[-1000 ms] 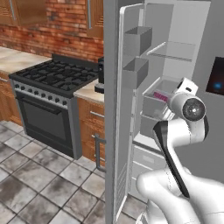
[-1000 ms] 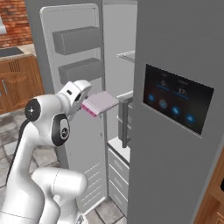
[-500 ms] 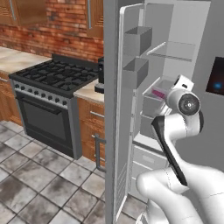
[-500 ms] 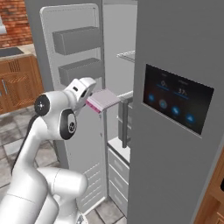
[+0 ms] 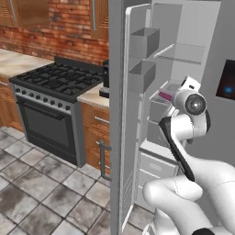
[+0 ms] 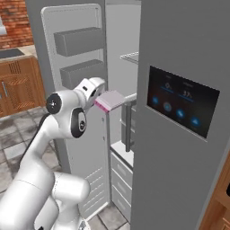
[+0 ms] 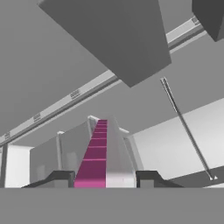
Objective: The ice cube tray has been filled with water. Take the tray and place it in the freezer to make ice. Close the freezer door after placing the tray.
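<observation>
1. Inside the open freezer [image 6: 121, 40] doorway, we hold the ice cube tray [image 6: 110, 99] tilted, near a shelf edge.
2. Our gripper [image 7: 105, 178] pinches the tray's near end between both fingertips [image 7: 146, 177].
3. Beside us, the freezer door [image 6: 74, 54] stands swung wide, its bins [image 5: 143, 42] facing inward.
4. Left of the freezer we see the black range [image 5: 55, 105].

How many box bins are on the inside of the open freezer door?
2, stacked on the freezer door: an upper bin and a lower bin just beneath. The arm might hide more lower down.
</observation>
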Controlling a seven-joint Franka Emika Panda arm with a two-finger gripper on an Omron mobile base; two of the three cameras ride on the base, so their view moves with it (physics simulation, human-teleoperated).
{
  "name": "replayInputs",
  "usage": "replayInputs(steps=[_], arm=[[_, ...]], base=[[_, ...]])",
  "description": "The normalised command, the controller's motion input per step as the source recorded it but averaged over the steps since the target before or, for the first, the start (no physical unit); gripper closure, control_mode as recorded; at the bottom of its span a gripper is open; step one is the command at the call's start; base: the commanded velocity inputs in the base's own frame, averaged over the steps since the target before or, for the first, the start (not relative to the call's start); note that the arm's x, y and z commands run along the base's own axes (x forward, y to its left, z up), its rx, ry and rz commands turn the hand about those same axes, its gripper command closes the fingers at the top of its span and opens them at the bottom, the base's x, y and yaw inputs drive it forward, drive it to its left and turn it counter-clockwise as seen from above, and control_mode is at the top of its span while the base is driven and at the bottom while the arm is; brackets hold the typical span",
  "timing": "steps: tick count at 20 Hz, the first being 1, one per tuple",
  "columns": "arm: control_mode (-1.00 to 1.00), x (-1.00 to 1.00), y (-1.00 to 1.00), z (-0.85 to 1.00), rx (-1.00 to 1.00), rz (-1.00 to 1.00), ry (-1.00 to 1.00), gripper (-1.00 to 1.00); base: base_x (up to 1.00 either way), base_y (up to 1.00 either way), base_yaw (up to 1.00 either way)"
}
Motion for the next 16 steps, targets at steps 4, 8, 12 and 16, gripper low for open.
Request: replayInputs(steps=[4, 8, 12, 16], arm=[[-1.00, 0.28, -0.13, -0.01, 0.00, 0.00, 0.00, 1.00], [-1.00, 0.26, -0.11, 0.00, 0.00, 0.00, 0.00, 1.00], [-1.00, 0.23, -0.11, 0.00, 0.00, 0.00, 0.00, 1.00], [-1.00, 0.23, -0.11, 0.00, 0.00, 0.00, 0.00, 1.00]], base=[[0.00, 0.00, 0.00], [0.00, 0.00, 0.00], [0.00, 0.00, 0.00], [0.00, 0.00, 0.00]])
